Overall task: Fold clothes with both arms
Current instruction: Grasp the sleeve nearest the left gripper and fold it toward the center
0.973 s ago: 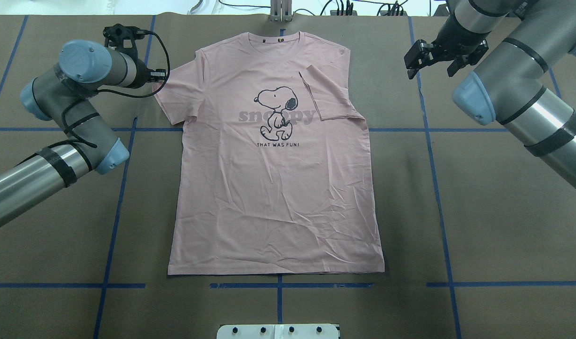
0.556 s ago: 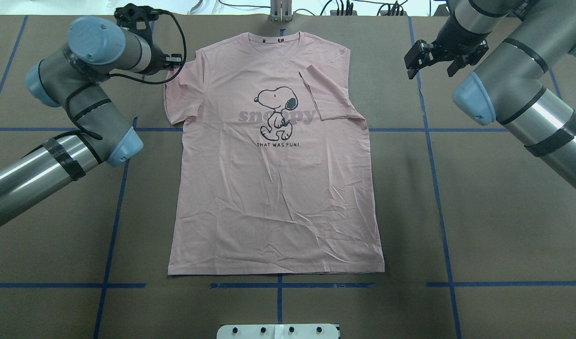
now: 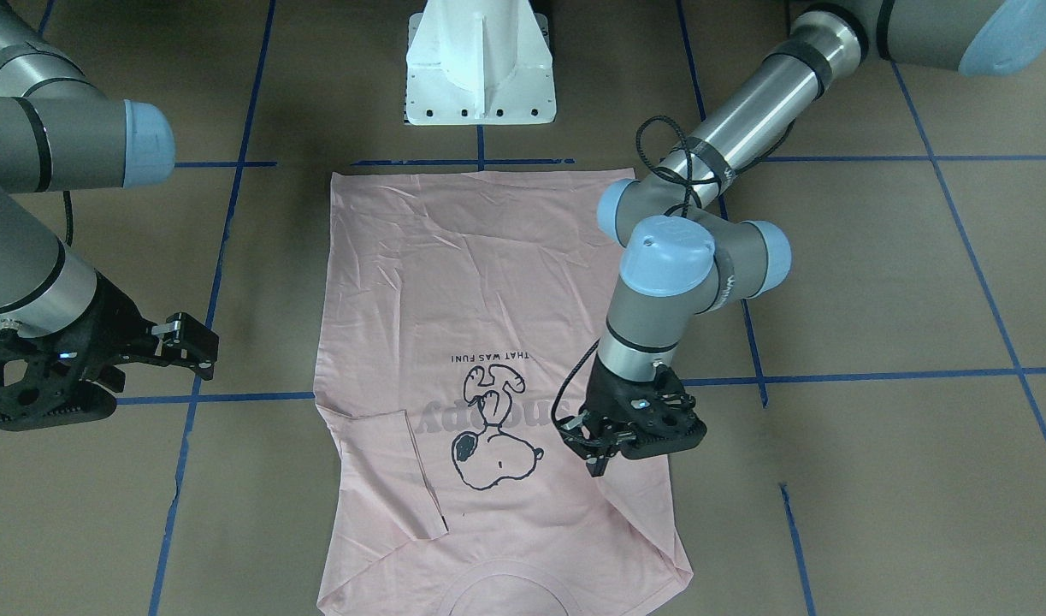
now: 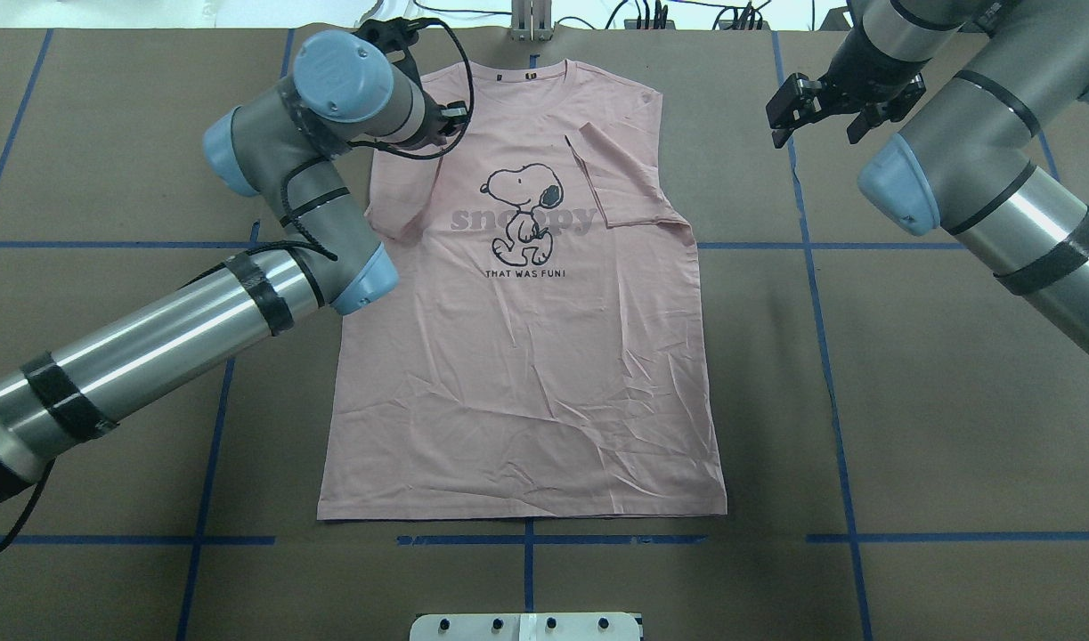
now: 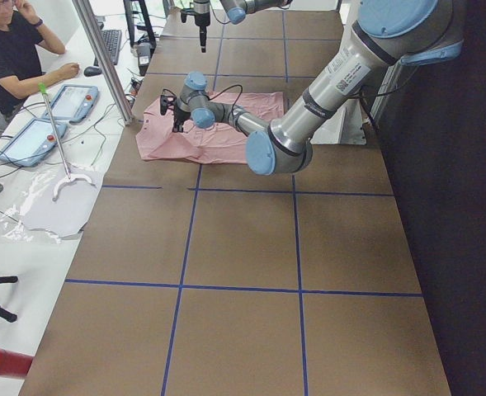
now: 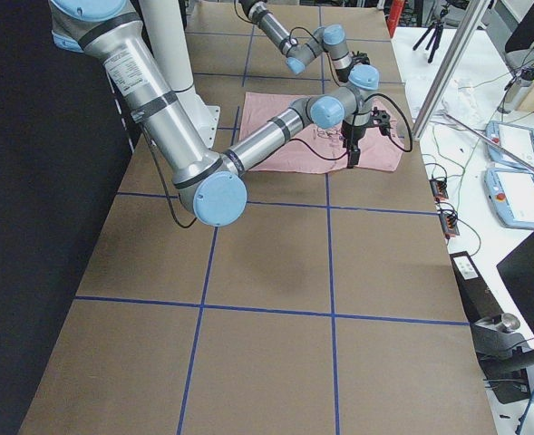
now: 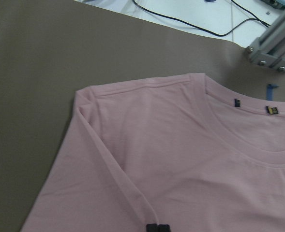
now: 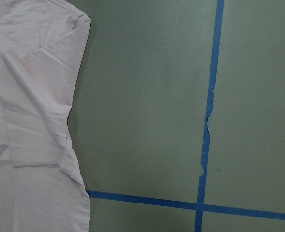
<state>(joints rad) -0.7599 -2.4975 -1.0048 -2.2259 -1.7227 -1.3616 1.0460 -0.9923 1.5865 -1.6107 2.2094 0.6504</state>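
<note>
Reading "snoopy" point(image 4: 468, 219) in grey lower-case across the chest of the pink T-shirt point(image 4: 517, 383), the middle letters running behind the black-outlined cartoon dog point(image 4: 522, 200). Reading "THAT WAS FUN!" point(image 4: 525, 274) in small black capitals just beneath the dog. Appearing upside down in the front-facing view. Showing two small collar tags point(image 7: 272, 110), print too small to make out. Carrying a white printed sticker point(image 5: 342, 76) on the left arm point(image 5: 288, 136), likewise illegible.

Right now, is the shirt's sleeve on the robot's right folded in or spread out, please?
Folded in: the sleeve lies flat on the shirt, its cuff beside the cartoon dog.
</note>
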